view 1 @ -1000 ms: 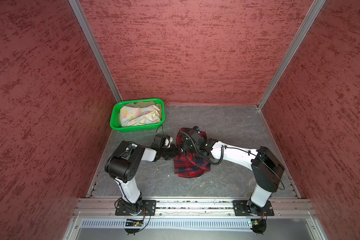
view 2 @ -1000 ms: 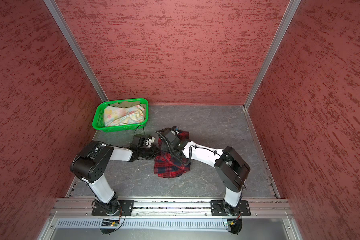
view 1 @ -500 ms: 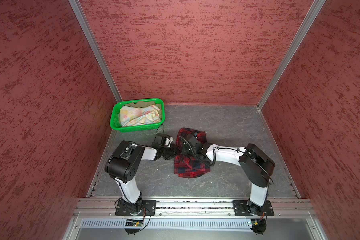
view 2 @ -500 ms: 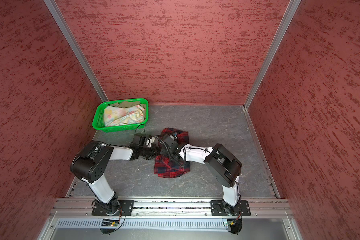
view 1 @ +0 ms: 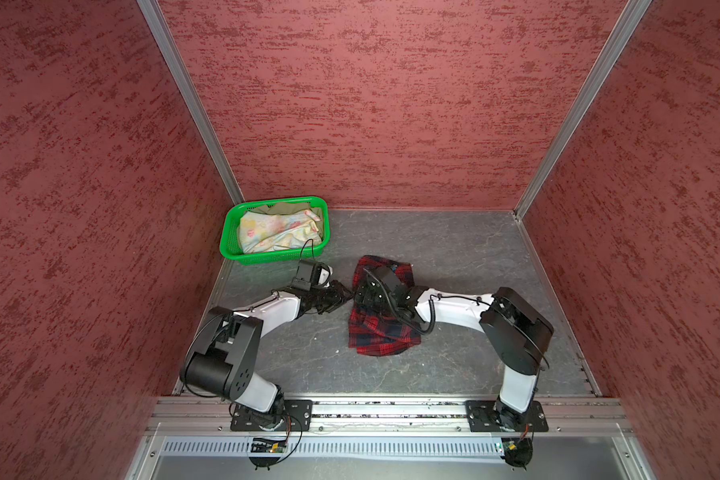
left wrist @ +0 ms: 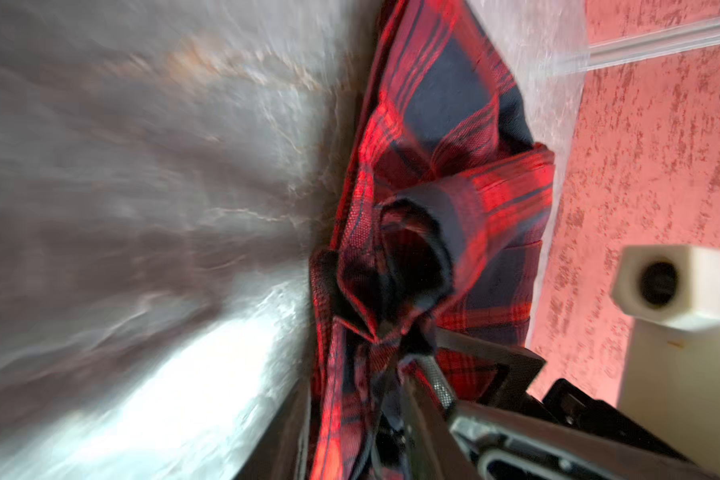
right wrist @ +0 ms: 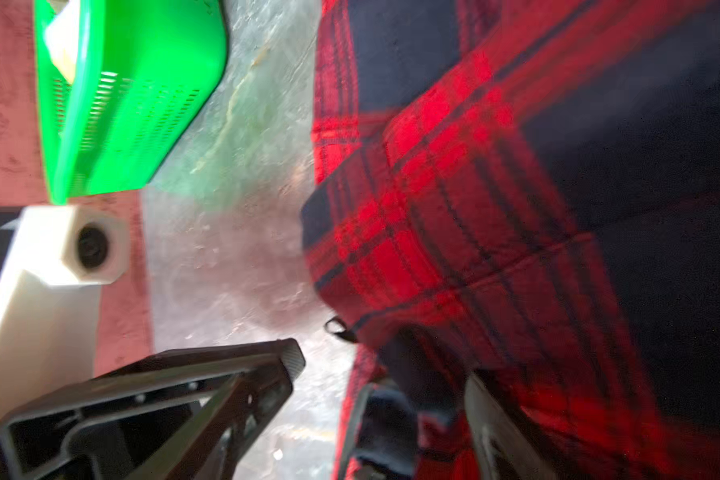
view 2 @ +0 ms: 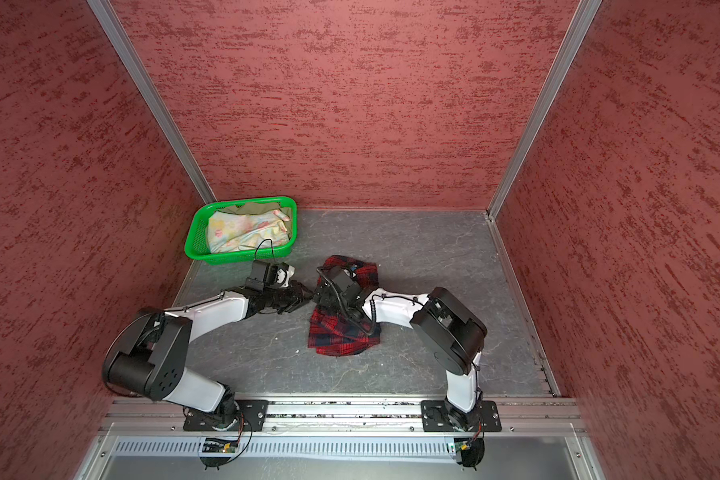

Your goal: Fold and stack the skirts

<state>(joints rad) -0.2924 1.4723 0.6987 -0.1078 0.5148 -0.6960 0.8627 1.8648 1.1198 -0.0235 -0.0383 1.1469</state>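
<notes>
Right wrist view shows the right gripper (right wrist: pixel 383 370) with jaws spread wide across the edge of the plaid skirt (right wrist: pixel 474 208), apparently pinching nothing. In both top views that skirt (view 1: pixel 381 332) lies mid-frame on the tabletop (view 1: pixel 454 257), its long axis running top to bottom. Both arms meet at its upper-left edge, and the right forearm lies across it. The left gripper (left wrist: pixel 433 353) has its jaws against a bunched fold; I cannot tell whether they clamp it. The floral skirt (view 1: pixel 275 232) and the olive skirt (view 1: pixel 287 206) sit in the green basket (view 1: pixel 233 253), upper left.

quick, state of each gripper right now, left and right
Left gripper: jaws at the plaid skirt edge, grip cannot be told.
Right gripper: open.
</notes>
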